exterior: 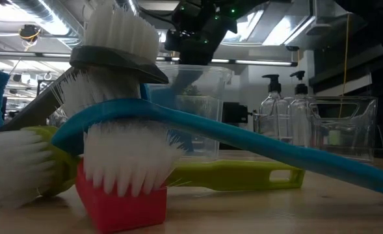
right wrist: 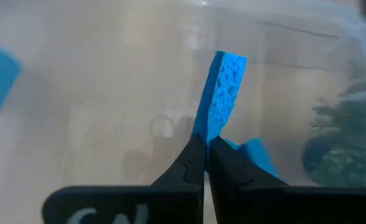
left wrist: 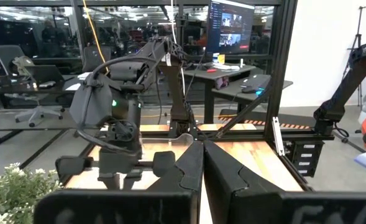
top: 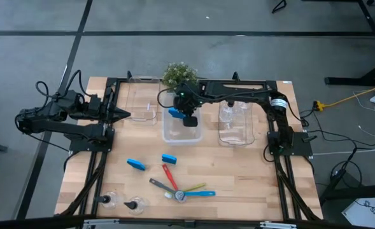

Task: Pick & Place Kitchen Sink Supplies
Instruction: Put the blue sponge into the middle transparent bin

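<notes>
A wooden table point(top: 251, 175) fills the middle of the high view, framed by a dark rail. Three clear bins are lined up along its upper part: a left bin point(top: 141, 102), a middle bin point(top: 181, 132) and a right bin point(top: 236, 130). A potted plant point(top: 176, 74) is seen at the top centre, just behind the middle bin.

The right arm is stretched from the right of the frame across to the centre, and the right gripper point(top: 188, 117) is held over the middle bin. In the right wrist view its fingers are seen pressed together on the lower edge of a blue sponge point(right wrist: 221, 96), which is held upright above the bin floor; another bit of blue is seen just behind the fingers, and a blurred blue patch at the left edge. The left arm is parked at the left of the high view, with the left gripper point(top: 122, 114) closed on nothing beside the left bin.

Two pump bottles point(top: 233, 113) are seen standing in the right bin, and two more bottles point(top: 122, 203) are standing at the lower left of the table. Four brushes point(top: 181, 189) are fanned out at lower centre, their heads stacked together. Two loose sponges point(top: 150, 161) are seen just above the brushes, slightly apart.
</notes>
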### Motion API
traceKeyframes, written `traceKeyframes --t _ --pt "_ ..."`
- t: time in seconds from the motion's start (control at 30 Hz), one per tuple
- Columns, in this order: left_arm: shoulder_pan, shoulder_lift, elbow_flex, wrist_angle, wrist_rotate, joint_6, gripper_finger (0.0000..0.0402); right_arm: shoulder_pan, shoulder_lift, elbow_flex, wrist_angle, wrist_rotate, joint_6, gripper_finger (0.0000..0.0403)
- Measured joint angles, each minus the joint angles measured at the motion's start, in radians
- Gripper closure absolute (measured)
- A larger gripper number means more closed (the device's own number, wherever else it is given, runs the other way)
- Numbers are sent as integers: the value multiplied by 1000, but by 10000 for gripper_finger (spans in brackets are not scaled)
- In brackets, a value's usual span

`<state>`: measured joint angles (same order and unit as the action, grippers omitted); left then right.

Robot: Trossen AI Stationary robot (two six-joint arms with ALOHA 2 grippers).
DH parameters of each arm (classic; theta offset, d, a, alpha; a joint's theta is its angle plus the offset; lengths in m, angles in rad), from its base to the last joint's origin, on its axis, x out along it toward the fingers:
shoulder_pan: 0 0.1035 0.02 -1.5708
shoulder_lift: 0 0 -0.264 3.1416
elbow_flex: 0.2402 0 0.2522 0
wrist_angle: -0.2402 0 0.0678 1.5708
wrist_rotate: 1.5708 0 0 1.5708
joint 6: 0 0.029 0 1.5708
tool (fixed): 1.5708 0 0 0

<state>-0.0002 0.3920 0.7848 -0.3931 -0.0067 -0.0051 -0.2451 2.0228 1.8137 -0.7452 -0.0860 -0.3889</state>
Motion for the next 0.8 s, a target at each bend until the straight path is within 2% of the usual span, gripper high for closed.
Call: traceKeyframes --t 0.2,0.53,0.8 --pt "0 0 0 0 0 0 395 -3 1 0 -24 -75 -77 397" --pt "0 0 0 0 0 0 395 -3 1 0 -70 -75 -226 397" --pt "0 0 0 0 0 0 396 -3 19 0 -70 -83 -273 397"
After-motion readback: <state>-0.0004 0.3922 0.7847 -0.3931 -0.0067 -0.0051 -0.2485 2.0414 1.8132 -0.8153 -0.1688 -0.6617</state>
